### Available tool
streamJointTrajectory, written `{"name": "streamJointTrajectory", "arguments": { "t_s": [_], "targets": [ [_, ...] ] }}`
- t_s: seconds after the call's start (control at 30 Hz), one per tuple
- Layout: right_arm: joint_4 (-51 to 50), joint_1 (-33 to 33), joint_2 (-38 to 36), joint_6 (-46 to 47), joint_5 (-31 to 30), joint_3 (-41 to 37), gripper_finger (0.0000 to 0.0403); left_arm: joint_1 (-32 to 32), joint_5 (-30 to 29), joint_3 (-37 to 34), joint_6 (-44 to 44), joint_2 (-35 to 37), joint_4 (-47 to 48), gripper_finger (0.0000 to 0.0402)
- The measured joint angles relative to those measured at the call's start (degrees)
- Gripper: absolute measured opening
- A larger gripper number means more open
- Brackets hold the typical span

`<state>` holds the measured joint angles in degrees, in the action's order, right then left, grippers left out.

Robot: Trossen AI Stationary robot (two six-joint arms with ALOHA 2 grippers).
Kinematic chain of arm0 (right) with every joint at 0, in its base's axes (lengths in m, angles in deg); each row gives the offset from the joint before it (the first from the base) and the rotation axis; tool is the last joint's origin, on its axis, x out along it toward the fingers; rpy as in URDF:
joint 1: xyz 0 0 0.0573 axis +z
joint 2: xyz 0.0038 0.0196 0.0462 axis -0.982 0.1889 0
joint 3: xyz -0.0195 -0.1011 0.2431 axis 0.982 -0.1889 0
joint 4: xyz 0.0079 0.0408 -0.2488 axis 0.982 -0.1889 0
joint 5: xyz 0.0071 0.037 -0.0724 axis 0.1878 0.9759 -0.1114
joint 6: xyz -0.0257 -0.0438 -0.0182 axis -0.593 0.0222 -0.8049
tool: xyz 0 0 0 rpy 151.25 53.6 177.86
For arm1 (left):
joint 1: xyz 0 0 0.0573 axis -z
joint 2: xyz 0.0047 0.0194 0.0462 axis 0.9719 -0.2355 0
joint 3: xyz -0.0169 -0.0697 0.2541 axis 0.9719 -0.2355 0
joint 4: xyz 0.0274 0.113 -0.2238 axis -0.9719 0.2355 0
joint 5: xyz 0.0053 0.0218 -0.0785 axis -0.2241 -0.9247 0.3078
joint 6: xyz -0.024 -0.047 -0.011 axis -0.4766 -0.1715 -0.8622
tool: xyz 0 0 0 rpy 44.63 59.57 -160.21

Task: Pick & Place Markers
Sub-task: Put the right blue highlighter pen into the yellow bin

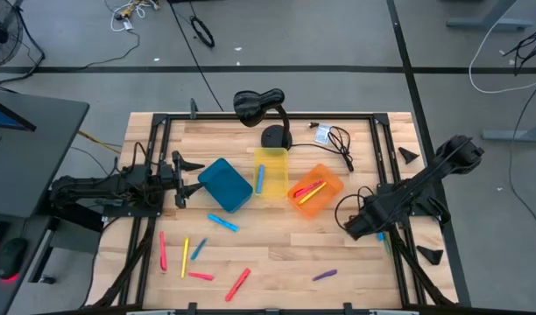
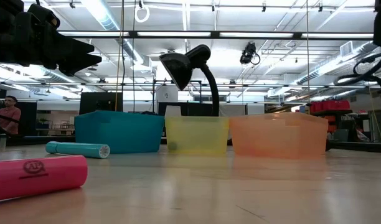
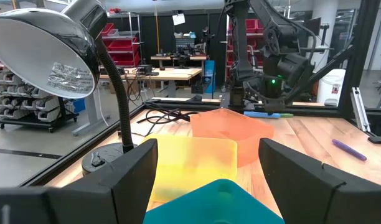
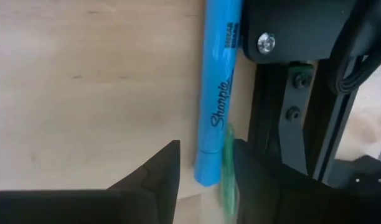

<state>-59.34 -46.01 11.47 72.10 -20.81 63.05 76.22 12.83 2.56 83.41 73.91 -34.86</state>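
Over at about four o'clock on the table (image 1: pixel 277 262), the right gripper (image 4: pixel 206 165) is down low against the black frame rail (image 4: pixel 284 106), its fingers set narrowly around the end of a blue marker (image 4: pixel 216 93) that lies along the rail; a sliver of green marker (image 4: pixel 228 171) shows just beside it, though from where I stand I cannot say for sure which of the two the fingers actually bear on. At nine o'clock the left gripper (image 3: pixel 209 171) waits above the edge, fingers spread wide and holding nothing, pointing toward the blue bin (image 1: pixel 225 184). Across the middle sit the three bins in a row: blue, then the yellow bin (image 1: pixel 271 171) with one blue marker inside, then the orange bin (image 1: pixel 317 189) holding a few pink and yellow ones. A black desk lamp (image 1: pixel 261 110) stands at twelve o'clock. Loose markers are scattered from six to eight o'clock: pink and yellow sticks (image 1: pixel 182 256), a blue one (image 1: pixel 222 222) near the blue bin, a red one (image 1: pixel 238 283), and a purple marker (image 1: pixel 325 275) at about five o'clock.
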Motion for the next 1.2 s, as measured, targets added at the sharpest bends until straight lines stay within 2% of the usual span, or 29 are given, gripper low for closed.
{"name": "streamJointTrajectory", "arguments": {
  "t_s": [0.33,0.53,0.63,0.9,1.2],
  "targets": [
    [1.6,-1.3,5.4,1.5,0.1,-1.4,0.015,0.0,0.0,0.0,0.0,0.0,0.0,0.0286],
    [4.5,-3.2,6.1,0.9,1.2,-3.3,0.0146,0.0,0.0,0.0,0.0,0.0,0.0,0.0286],
    [4.9,-3.6,6.1,-0.1,1.0,-3.4,0.0127,0.0,0.0,0.0,0.0,0.0,0.0,0.0286],
    [5.7,-3.6,6.1,-1.6,0.1,-3.3,0.0038,0.0,0.0,0.0,0.0,0.0,0.0,0.0286],
    [3.1,-3.5,5.4,-4.5,-3.5,-0.3,0.0046,0.0,0.0,0.0,0.0,0.0,0.0,0.0286]
  ]
}}
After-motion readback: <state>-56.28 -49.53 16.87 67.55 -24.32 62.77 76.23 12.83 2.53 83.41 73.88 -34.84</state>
